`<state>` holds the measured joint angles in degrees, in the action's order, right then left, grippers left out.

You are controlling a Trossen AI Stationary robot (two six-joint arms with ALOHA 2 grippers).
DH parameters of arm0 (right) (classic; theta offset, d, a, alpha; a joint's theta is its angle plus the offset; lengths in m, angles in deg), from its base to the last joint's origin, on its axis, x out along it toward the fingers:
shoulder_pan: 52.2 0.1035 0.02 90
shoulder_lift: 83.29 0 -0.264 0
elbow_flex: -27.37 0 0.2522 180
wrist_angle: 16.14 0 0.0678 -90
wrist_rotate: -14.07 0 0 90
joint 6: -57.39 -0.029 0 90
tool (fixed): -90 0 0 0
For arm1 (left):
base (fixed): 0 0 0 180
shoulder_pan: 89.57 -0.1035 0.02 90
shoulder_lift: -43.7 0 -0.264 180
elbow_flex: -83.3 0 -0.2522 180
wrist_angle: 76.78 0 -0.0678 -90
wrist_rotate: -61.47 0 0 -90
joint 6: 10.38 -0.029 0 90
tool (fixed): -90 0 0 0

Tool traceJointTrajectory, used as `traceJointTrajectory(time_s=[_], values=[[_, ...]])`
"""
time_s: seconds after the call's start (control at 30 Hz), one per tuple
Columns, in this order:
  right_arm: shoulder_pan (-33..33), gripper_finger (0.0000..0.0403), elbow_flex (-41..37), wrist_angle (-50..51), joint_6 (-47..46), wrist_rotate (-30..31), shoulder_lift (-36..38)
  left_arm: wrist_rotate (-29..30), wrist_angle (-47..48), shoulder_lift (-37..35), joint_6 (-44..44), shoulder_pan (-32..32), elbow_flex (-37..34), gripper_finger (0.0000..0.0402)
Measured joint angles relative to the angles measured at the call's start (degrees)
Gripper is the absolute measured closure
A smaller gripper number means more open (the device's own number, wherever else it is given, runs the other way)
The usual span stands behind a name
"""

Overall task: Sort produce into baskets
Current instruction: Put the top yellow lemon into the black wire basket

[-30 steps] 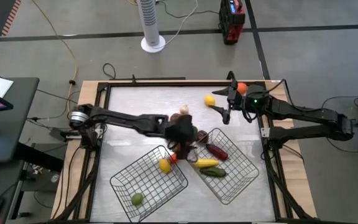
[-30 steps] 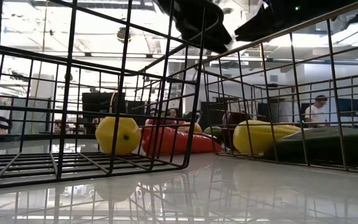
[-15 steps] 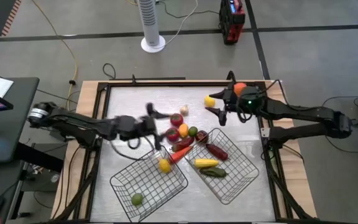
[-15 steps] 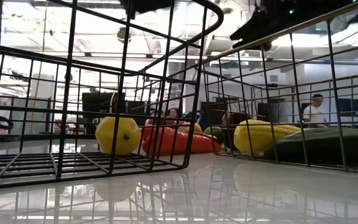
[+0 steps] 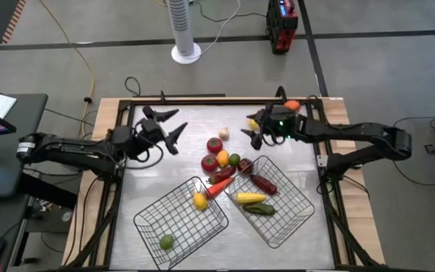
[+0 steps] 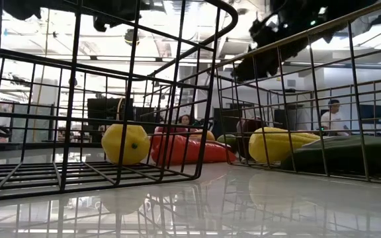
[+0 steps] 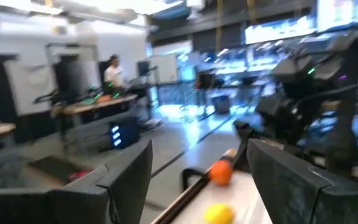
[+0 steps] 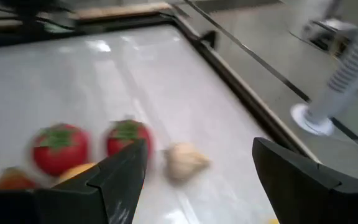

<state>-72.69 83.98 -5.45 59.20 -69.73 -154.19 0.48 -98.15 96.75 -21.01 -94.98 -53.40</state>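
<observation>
Since the earlier frame our left gripper (image 5: 174, 125) has drawn back from the produce pile (image 5: 221, 161) toward the worktop's (image 5: 149, 170) left side, fingers spread and empty. Our right gripper (image 5: 256, 133) has slid left past the lemon, released, near the garlic (image 5: 223, 133). The left basket (image 5: 181, 222) holds a lemon (image 5: 199, 201) and lime (image 5: 167, 242); the right basket (image 5: 278, 205) holds corn (image 5: 250, 198) and cucumber (image 5: 261, 209).

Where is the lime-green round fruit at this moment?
In the high view, the lime-green fruit lies alone in the near corner of the left basket, apart from the yellow fruit at that basket's far end.
</observation>
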Motion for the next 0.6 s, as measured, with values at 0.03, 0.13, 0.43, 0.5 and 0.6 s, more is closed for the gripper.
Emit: traceJointTrajectory(time_s=[0.03,0.13,0.43,0.5,0.6], values=[[-1.7,0.0085,0.7,0.9,0.0,0.0,-1.0,-0.1,0.9,-0.2,0.4,-1.2,0.0,0.015],[-6.9,0.0085,3.1,4.7,0.1,-0.3,-4.6,-2.1,3.8,-0.2,1.0,-5.1,-0.1,0.015],[-16.2,0.0085,9.4,11.9,-1.9,1.4,-18.2,-12.4,6.3,0.9,5.3,-12.9,-0.1,0.015],[-16.5,0.0085,10.0,12.0,-2.7,1.4,-19.8,-12.8,6.2,0.9,5.3,-12.9,-0.1,0.015],[-16.2,0.0085,10.0,12.0,-2.7,1.3,-21.3,-12.8,6.8,0.9,5.3,-12.8,-0.1,0.015]])
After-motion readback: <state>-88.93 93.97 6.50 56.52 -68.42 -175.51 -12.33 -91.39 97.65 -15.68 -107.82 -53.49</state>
